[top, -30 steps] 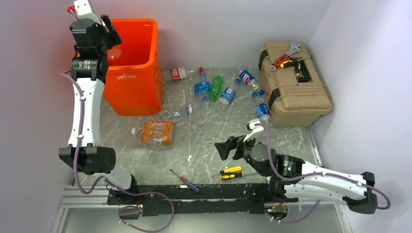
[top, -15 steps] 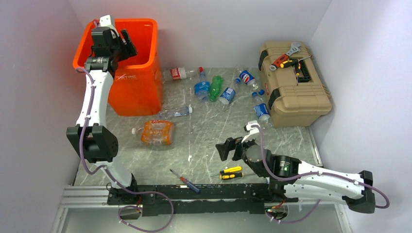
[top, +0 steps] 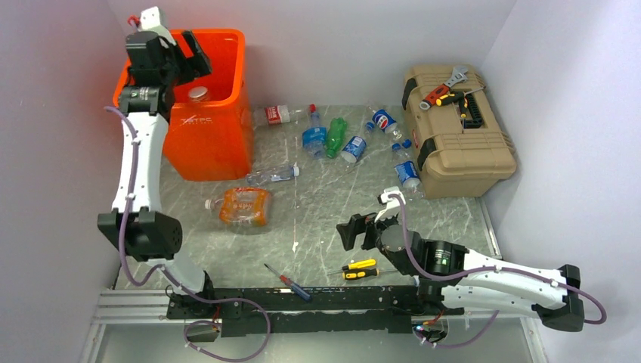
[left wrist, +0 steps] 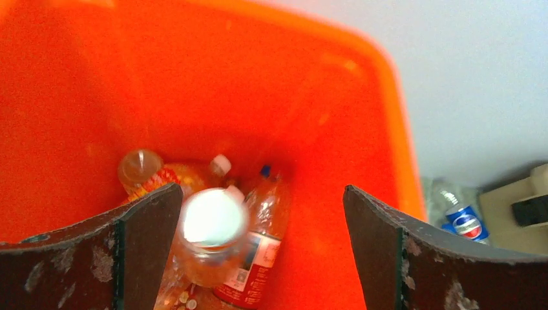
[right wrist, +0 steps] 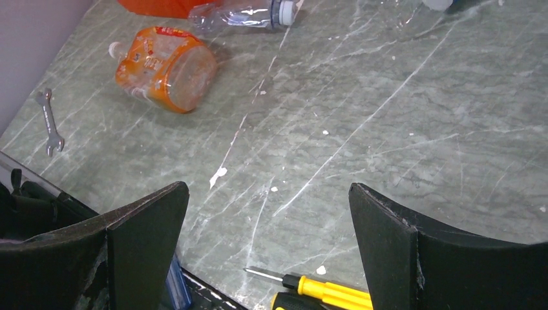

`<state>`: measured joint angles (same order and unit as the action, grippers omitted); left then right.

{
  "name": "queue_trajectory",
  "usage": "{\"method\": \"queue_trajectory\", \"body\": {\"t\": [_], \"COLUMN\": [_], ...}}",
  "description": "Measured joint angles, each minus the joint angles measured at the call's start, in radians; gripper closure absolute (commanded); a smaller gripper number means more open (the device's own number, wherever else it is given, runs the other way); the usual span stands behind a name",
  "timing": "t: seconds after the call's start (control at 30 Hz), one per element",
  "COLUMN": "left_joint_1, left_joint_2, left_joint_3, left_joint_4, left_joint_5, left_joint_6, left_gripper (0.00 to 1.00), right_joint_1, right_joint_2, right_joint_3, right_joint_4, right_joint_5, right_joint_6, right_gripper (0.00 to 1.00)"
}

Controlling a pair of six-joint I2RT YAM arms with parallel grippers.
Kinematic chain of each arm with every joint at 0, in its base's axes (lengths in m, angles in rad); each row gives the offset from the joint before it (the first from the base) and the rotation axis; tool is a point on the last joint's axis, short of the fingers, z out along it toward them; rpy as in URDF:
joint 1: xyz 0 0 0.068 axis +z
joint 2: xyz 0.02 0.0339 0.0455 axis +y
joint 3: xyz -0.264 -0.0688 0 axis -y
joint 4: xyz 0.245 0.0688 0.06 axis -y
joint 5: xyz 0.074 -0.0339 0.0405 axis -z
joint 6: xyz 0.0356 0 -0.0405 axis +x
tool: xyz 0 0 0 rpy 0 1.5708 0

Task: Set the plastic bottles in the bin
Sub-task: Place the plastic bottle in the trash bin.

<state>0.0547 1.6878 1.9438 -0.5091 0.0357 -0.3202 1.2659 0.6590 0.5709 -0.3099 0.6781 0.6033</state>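
Left pincer [left wrist: 262,190] hangs released over the tall orange plastic bin [top: 219,140]; clear plastic bottles [left wrist: 213,245] lie inside, other bottles [top: 336,136] on the grey marbled table [top: 317,219]. Right pincer [right wrist: 268,187] is spread, empty. Risk: round bottles may roll away from a closing grip.

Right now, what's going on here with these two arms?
The left claw hangs open over the orange bin, a blurred clear bottle just below it among others inside. The right claw is open and empty, well above the table. Several more bottles lie on the table, including a large orange-labelled bottle.
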Motion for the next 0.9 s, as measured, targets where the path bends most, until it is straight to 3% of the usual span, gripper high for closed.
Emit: {"method": "queue_trajectory", "body": {"t": [0.13,0.4,0.63,0.9], "left_joint_1": [-0.037,-0.357,-0.586,-0.613], "left_joint_2": [-0.109,-0.427,-0.529,-0.608], "left_joint_3": [0.072,0.034,-0.256,-0.721], "left_joint_4": [-0.011,-0.041,-0.152,-0.139], "left_joint_5": [-0.011,0.059,0.066,-0.005], "left_joint_6": [0.010,0.129,0.279,0.291], "left_gripper": [0.01,0.00,0.01,0.00], "right_joint_1": [0.000,-0.001,-0.037,-0.351], "right_joint_2": [-0.005,0.073,0.202,0.188], "right_joint_3": [0.034,0.153,0.210,0.135], "right_joint_4": [-0.035,-0.085,-0.143,-0.230], "right_joint_5": [0.016,0.055,0.055,-0.009], "right_joint_6": [-0.018,-0.073,-0.080,0.063], "right_gripper": [0.00,0.00,0.02,0.04]}}
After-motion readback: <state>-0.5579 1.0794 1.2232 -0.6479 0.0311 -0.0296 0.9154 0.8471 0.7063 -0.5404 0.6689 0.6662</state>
